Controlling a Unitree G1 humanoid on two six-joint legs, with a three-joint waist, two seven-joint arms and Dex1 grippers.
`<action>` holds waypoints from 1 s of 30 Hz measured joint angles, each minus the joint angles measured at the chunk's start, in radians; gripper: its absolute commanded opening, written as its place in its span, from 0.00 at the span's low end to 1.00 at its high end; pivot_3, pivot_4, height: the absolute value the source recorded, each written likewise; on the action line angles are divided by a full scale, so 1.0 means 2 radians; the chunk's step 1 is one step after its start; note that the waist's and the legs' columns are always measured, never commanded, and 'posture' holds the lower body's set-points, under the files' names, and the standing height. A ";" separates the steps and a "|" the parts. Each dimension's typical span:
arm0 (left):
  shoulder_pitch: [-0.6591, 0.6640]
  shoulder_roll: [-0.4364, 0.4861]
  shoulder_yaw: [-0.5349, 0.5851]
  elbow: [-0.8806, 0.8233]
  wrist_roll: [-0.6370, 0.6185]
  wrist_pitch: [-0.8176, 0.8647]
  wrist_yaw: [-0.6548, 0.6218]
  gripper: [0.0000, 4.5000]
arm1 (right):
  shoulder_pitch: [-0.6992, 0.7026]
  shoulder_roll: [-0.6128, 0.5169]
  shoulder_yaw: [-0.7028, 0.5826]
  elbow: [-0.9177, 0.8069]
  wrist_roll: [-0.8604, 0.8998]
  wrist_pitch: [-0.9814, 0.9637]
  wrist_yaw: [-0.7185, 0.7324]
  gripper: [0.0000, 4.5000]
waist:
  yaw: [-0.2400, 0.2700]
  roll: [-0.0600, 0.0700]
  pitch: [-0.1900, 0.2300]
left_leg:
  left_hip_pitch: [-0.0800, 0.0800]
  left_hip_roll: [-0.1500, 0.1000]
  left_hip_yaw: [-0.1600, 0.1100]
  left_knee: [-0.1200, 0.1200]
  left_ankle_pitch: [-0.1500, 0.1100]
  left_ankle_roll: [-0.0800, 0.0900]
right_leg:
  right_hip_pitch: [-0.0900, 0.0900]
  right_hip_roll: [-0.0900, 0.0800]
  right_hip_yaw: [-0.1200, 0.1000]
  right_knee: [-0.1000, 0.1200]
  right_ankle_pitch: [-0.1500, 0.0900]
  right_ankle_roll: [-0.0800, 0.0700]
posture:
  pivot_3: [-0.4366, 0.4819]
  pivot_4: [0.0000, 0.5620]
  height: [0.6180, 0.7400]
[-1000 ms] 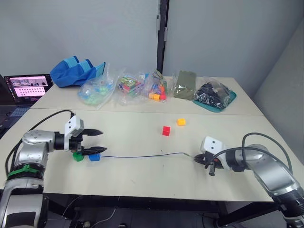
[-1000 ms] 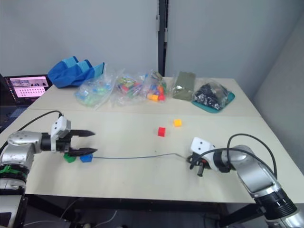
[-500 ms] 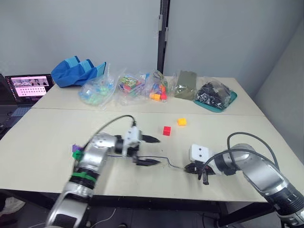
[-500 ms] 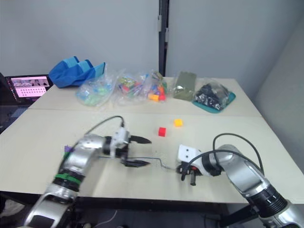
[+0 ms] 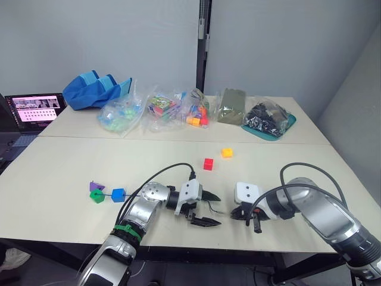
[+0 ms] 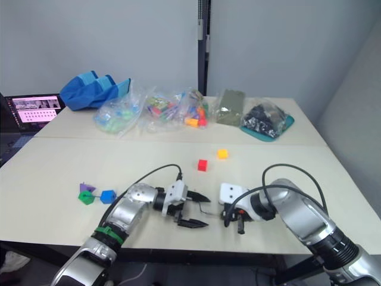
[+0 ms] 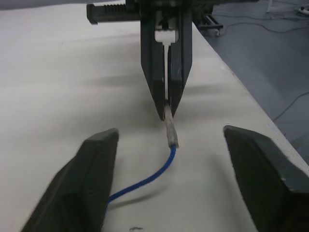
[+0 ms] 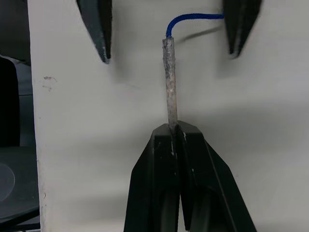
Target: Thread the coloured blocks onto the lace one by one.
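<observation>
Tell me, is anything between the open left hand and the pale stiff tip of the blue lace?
Nothing visible: the left hand faces the pale stiff tip, which the right hand pinches.

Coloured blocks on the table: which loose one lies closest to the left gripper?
The red block, just beyond the open left gripper. The orange-yellow block sits farther back.

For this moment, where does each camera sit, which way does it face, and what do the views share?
Left eye view: on the head, looking forward and down over the table; both arms show, left hand open, right hand pinching the lace.
Right eye view: the head's other eye, same scene.
Left wrist view: along the open left hand's fingers at the lace tip and the right hand.
Right wrist view: along the shut right hand at the lace tip and the left hand's fingers.
Shared: lace tip, both hands.
</observation>
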 measured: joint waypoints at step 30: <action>-0.012 0.019 0.042 0.020 -0.014 0.022 0.015 0.00 | 0.087 0.041 -0.183 -0.002 0.056 -0.035 -0.092 1.00 | 0.000 0.000 0.000 | 0.000 0.000 0.000 0.000 0.000 0.000 | 0.000 0.000 0.000 0.000 0.000 0.000 | 0.48 0.27 1.00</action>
